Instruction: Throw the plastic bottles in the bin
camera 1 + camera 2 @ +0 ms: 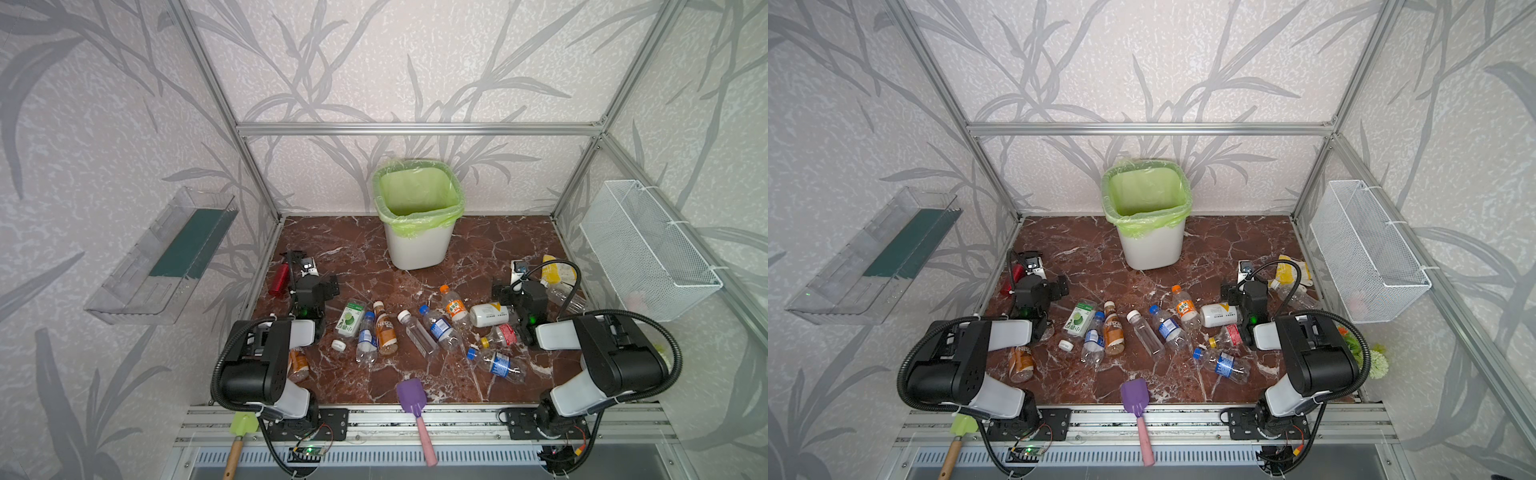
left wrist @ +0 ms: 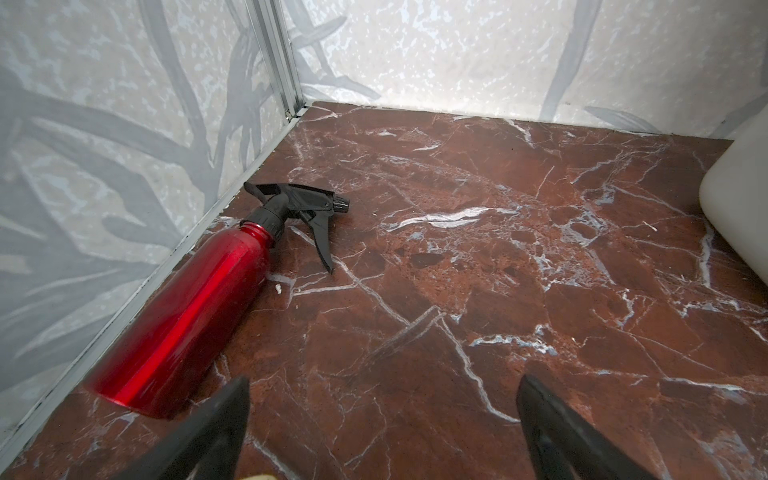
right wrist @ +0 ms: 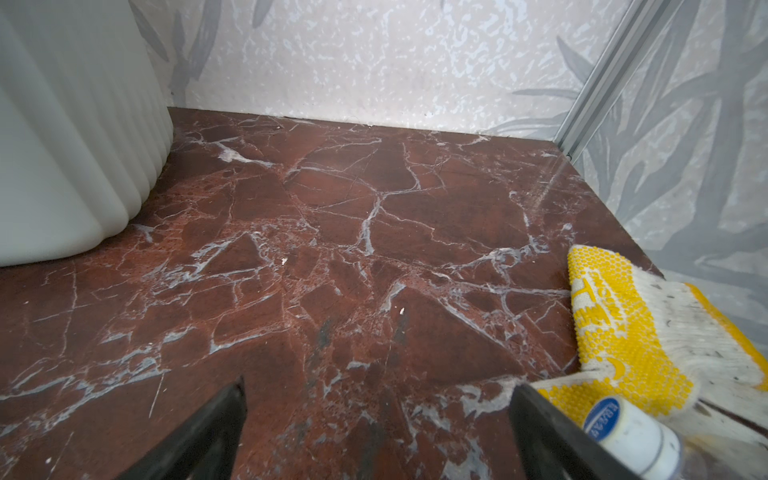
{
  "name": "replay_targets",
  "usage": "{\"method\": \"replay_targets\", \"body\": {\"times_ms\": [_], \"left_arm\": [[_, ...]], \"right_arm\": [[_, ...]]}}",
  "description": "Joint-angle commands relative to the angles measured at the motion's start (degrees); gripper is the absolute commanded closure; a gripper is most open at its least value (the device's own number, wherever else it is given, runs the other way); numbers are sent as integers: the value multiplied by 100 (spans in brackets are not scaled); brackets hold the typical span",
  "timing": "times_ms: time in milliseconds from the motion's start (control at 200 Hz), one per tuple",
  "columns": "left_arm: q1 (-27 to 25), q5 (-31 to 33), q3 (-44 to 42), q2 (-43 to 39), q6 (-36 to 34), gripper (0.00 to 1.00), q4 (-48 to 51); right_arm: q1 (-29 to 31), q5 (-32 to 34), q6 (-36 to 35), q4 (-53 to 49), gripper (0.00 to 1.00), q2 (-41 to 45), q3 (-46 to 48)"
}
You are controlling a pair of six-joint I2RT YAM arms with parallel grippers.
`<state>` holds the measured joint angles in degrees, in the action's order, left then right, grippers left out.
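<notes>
Lying on the counter (image 1: pixel 478 249), the bottles (image 1: pixel 438 328) look light, slick, crushable; grip mid-body. Left hand (image 2: pixel 384 379) and right hand (image 3: pixel 378 383) gape, empty.

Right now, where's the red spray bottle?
In both top views the red spray bottle lies on its side at far left, along the left wall frame, right beside the open left end effector.

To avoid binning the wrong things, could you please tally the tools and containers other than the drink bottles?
White plastic bin, green-lined: 1
Red metal spray bottle: 1
Shovels, purple-bladed and green-bladed: 2
White wire basket: 1
Clear plastic tray: 1
Total: 6
</notes>
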<state>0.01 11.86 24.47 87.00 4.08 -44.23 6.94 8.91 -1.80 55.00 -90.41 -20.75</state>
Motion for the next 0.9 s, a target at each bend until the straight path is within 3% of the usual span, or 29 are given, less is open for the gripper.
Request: {"method": "replay_targets", "body": {"times_ms": [0, 400, 490, 660, 710, 780, 895], "left_arm": [[18, 21, -65, 19, -21, 1, -99], [17, 19, -61, 25, -22, 1, -92], [13, 21, -59, 27, -25, 11, -90], [14, 24, -83, 8, -25, 17, -134], [8, 111, -23, -145, -96, 24, -169], [21, 310, 620, -755, 92, 34, 1672], [-1, 625, 958, -1307, 475, 34, 2161]], "right_arm": [[-8, -12, -22, 96, 1, 6, -43], [-82, -161, 29, 72, 1, 15, -39], [-88, -161, 31, 73, 0, 16, -38], [-86, -77, 44, 75, 14, 62, -34], [-132, 98, 184, -515, 15, 431, -217], [-273, -229, 254, -2053, 17, 958, -757], [-281, -709, 235, -3184, 19, 1353, -1483]]}}
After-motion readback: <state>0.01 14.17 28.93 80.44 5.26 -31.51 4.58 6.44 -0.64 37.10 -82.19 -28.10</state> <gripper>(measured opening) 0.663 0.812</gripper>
